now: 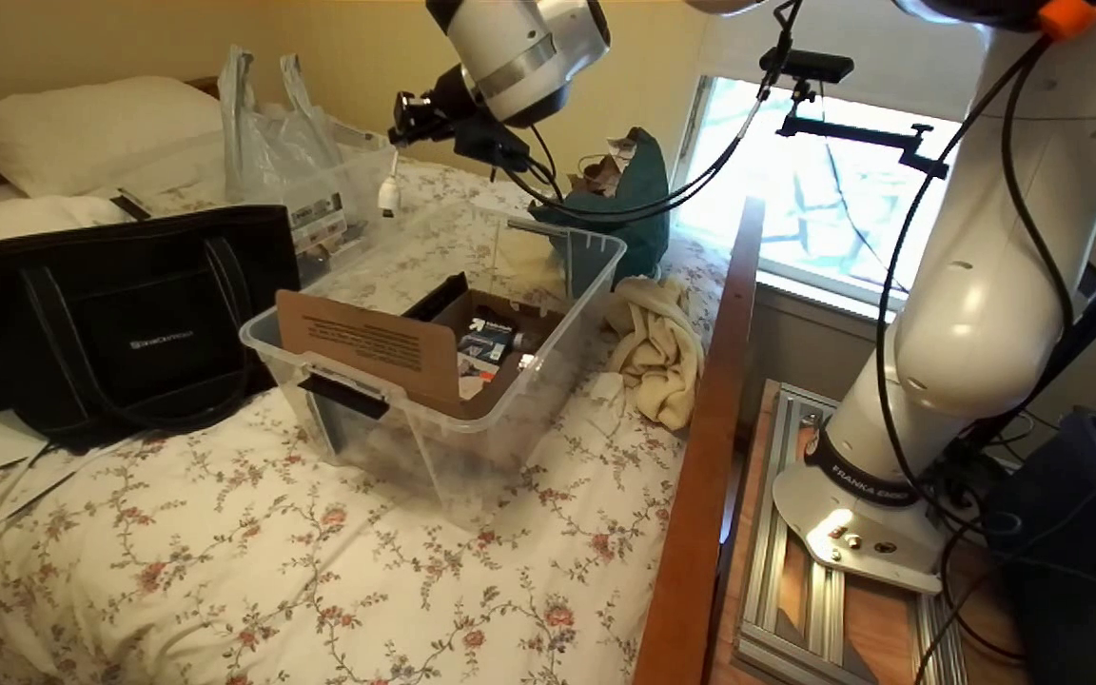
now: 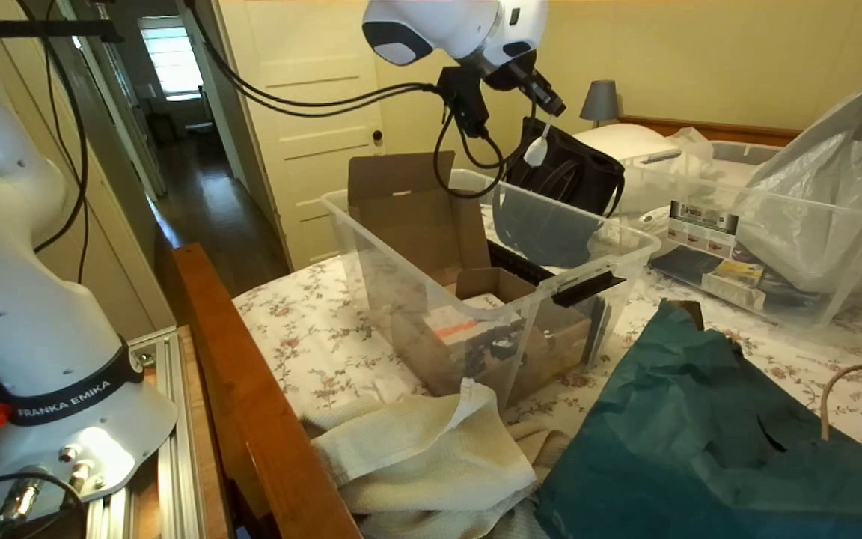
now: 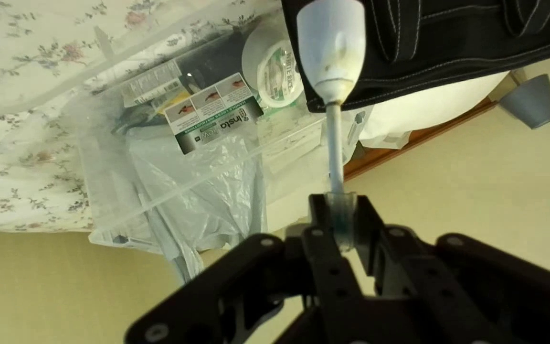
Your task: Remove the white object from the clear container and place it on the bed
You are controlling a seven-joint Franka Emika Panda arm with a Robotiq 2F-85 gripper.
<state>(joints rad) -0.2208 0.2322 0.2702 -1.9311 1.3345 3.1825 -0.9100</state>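
The white object (image 3: 332, 43) is suspended in the air from my gripper (image 3: 339, 210), confirmed in all three views. My fingers (image 3: 369, 222) stand narrow, pinching the clear, bluish end of its thin stem. In both exterior views the bulb end points down, well above the bed (image 1: 320, 590) and apart from the clear container (image 1: 443, 466). What lies directly beneath it I cannot tell. Surface note: faint yellowish patch toward the bulb's neck.

The container stands on the bed and bears a cardboard box (image 1: 358, 338), one flap upright, with small packages (image 1: 481, 342) inside. A crumpled cream cloth (image 2: 431, 457) lies just beside it; contact I cannot confirm. A teal bag (image 2: 700, 442) is near the cloth. On the container's opposite side stands a black bag (image 1: 129, 314).

Farther out, a second clear tub (image 1: 362, 176) holds a grey plastic bag (image 2: 827, 180), a printed box (image 3: 213, 112) and a round pot (image 3: 280, 74) labelled "WHITE RICE". Beyond are a white pillow (image 1: 101, 124) and, in an exterior view, a grey lamp (image 2: 600, 101). A wooden rail (image 1: 714, 428) runs along the bed's edge, facing my base (image 1: 867, 504).
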